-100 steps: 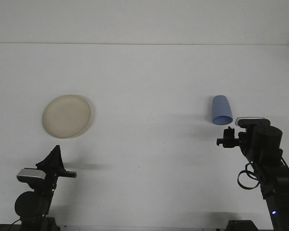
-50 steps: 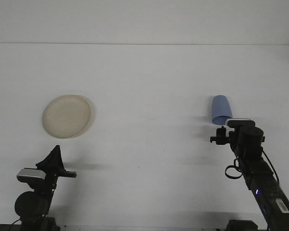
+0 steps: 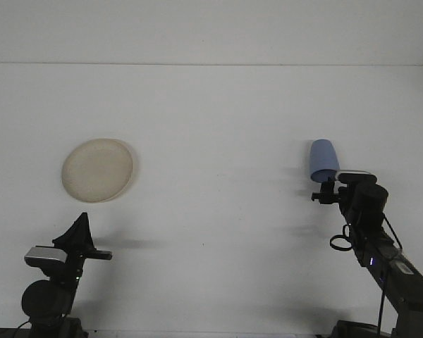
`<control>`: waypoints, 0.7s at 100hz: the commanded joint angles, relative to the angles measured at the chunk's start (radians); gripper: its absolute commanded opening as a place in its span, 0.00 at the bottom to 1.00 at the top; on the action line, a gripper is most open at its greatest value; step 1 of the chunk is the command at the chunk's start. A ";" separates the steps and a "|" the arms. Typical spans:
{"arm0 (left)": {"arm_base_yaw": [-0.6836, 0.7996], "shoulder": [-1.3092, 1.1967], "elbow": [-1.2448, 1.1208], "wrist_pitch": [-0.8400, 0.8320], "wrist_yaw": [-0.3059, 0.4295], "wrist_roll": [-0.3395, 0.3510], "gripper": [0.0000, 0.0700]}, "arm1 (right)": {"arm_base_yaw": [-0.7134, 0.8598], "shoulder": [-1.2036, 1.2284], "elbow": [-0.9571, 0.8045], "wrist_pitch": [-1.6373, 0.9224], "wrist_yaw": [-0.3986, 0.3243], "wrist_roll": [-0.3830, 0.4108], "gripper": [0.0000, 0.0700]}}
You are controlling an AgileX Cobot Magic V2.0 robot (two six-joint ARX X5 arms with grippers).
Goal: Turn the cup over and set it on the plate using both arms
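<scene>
A blue cup [image 3: 323, 159] lies on its side on the white table at the right, its mouth toward me. My right gripper [image 3: 326, 193] sits just in front of the cup's mouth, low over the table, partly hiding the rim. My left gripper [image 3: 80, 232] rests at the lower left, pointing up toward a cream plate [image 3: 98, 170] that lies flat at the left, well apart from the gripper. Nothing shows between either gripper's parts.
The white table [image 3: 211, 141] stretches between plate and cup, ending at a far edge against a pale wall. My right arm's body and cables [image 3: 381, 253] slant up from the lower right corner.
My right arm has stretched forward and up the image, bringing its gripper against the near end of the cup. The left arm, the plate and the cup have stayed put.
</scene>
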 commanded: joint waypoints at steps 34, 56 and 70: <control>-0.002 -0.002 -0.020 0.011 0.004 0.008 0.01 | -0.042 0.183 0.032 0.170 -0.080 0.002 0.59; -0.002 -0.002 -0.020 0.011 0.004 0.008 0.01 | -0.048 0.240 0.046 0.251 -0.111 0.002 0.59; -0.002 -0.002 -0.020 0.011 0.004 0.008 0.01 | -0.049 0.259 0.054 0.275 -0.113 -0.002 0.59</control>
